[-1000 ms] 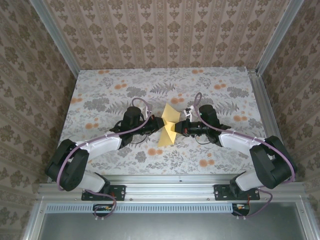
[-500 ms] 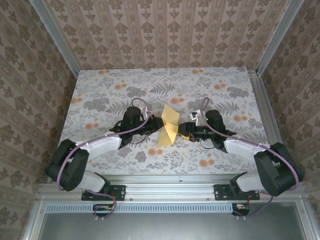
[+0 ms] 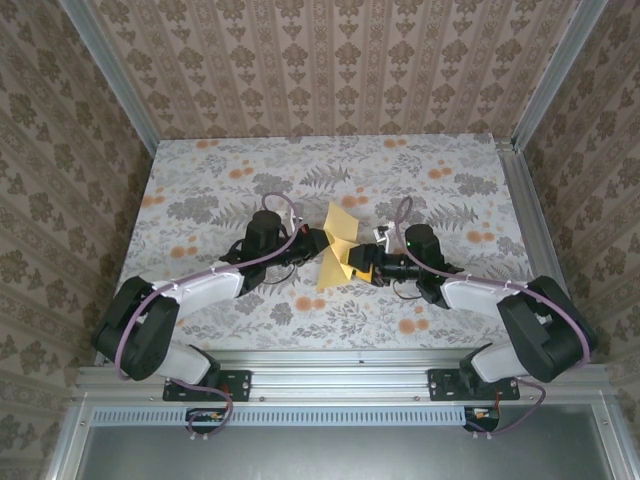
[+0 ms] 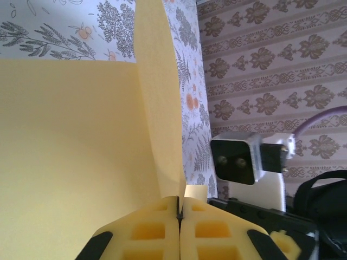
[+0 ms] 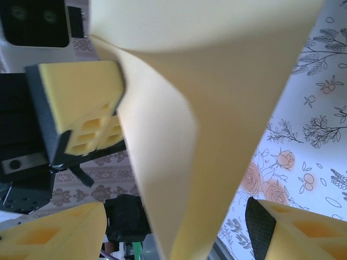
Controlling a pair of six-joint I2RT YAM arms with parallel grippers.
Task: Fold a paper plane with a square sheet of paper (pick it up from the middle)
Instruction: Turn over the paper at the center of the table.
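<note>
Now your left hand [image 3: 316, 243] is clamped on the left edge of the half-folded yellow paper [image 3: 338, 250], held up over the middle of the table [image 3: 220, 170]. Your right hand [image 3: 362, 262] stands wide, straddling its right flap. The paper's long axis runs near-to-far between them.

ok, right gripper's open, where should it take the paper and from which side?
Probably the right flap of the paper, approached from the right, opposite the left gripper shut on its left side. That flap stands off the table and hangs between the right gripper's open fingers.
</note>
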